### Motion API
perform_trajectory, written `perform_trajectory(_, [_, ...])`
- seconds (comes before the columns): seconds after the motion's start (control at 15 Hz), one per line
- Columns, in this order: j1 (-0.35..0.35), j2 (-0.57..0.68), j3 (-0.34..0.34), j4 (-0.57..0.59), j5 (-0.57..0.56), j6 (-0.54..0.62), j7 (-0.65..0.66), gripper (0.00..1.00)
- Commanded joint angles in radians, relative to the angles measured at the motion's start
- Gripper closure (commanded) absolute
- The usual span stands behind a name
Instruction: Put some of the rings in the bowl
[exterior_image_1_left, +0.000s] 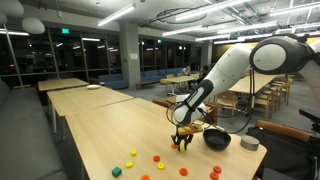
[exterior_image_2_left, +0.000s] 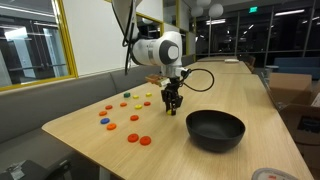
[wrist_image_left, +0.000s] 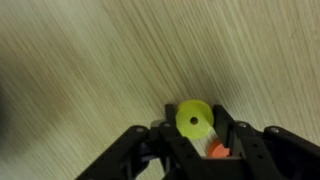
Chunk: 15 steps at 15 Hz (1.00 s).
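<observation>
Rings (exterior_image_1_left: 158, 157) in yellow, orange, red and green lie scattered on the near end of the long wooden desk (exterior_image_1_left: 100, 125) in an exterior view, all of them on the wood. The black bowl (exterior_image_1_left: 217, 140) stands just beside the pincer (exterior_image_1_left: 182, 143), with a smaller grey container (exterior_image_1_left: 250, 144) beyond it. The pincer points straight down with its tips at the desk top; at this size its jaws cannot be made out. In an exterior view from across the desk, the pincer (exterior_image_2_left: 172, 108) stands between the loose rings (exterior_image_2_left: 143, 140) and the bowl (exterior_image_2_left: 215, 128), near the bowl but apart from it. In the wrist view the pincer (wrist_image_left: 195, 128) is half open and closing, its dark fingers (wrist_image_left: 232, 135) on either side of a yellow ring (wrist_image_left: 194, 119). That ring lies flat on the pale wood with its hole facing up. An orange piece (wrist_image_left: 217, 151), probably another ring, shows partly between the fingers just behind the yellow one, too blurred to tell whether it is touched.
</observation>
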Motion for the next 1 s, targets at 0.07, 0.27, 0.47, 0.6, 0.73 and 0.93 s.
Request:
perform_trajectory(0.07, [0.009,-0.016,-0.008,0.008,-0.018,-0.031,0.009,0.77])
perform_trajectory(0.27, [0.019,-0.045,-0.020,-0.013,-0.029,-0.032,0.026,0.77])
perform_trajectory(0.47, [0.034,-0.100,-0.046,-0.045,-0.057,-0.036,0.056,0.77])
perform_trajectory(0.6, [0.044,-0.145,-0.069,-0.071,-0.091,-0.046,0.091,0.77])
perform_trajectory(0.73, [0.052,-0.197,-0.093,-0.102,-0.132,-0.073,0.136,0.77])
perform_trajectory(0.93, [0.052,-0.273,-0.119,-0.149,-0.195,-0.138,0.213,0.77])
